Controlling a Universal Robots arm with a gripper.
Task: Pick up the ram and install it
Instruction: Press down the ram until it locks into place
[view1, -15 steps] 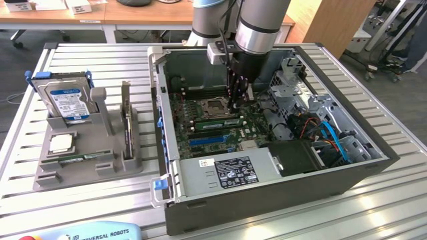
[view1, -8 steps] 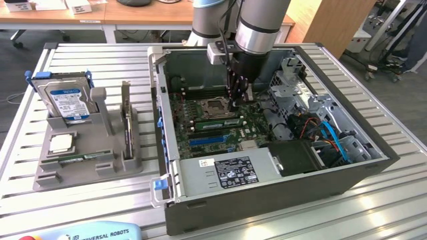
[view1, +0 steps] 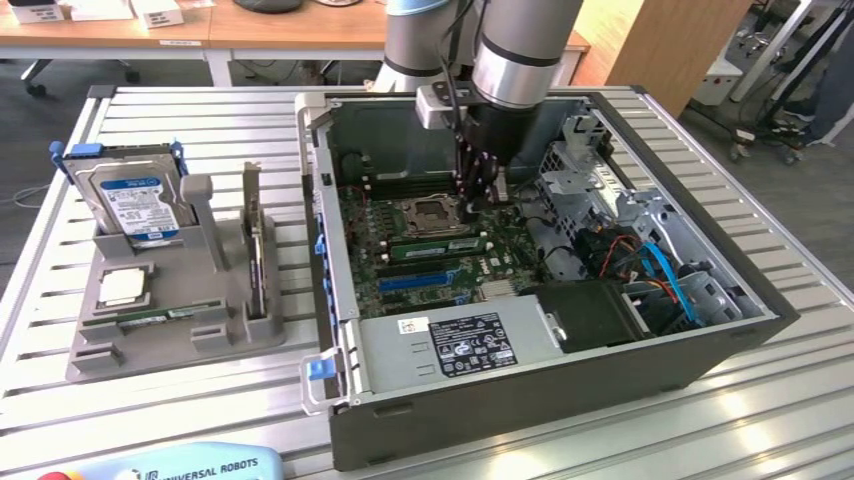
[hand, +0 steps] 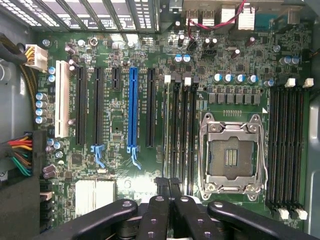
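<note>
The ram (view1: 427, 244), a thin green stick, stands edge-up in a memory slot just in front of the empty CPU socket (view1: 434, 212) inside the open computer case (view1: 534, 400). My gripper (view1: 481, 200) reaches down into the case over one end of that stick. In the wrist view the black fingers (hand: 159, 210) are pressed together, and the gripper (hand: 169, 181) hangs over the end of the slot row, where the ram (hand: 166, 130) shows as a narrow edge. Nothing shows between the fingers. A second green stick (view1: 167, 318) stands edge-up in the grey stand (view1: 94, 350).
The grey stand also carries a silver hard drive (view1: 134, 195) with a blue label and a square processor chip (view1: 123, 287). In the case, the power supply (view1: 454, 345), drive cage (view1: 587, 180) and blue cables (view1: 667, 280) crowd the motherboard. The CPU socket (hand: 231, 155) sits beside the slots.
</note>
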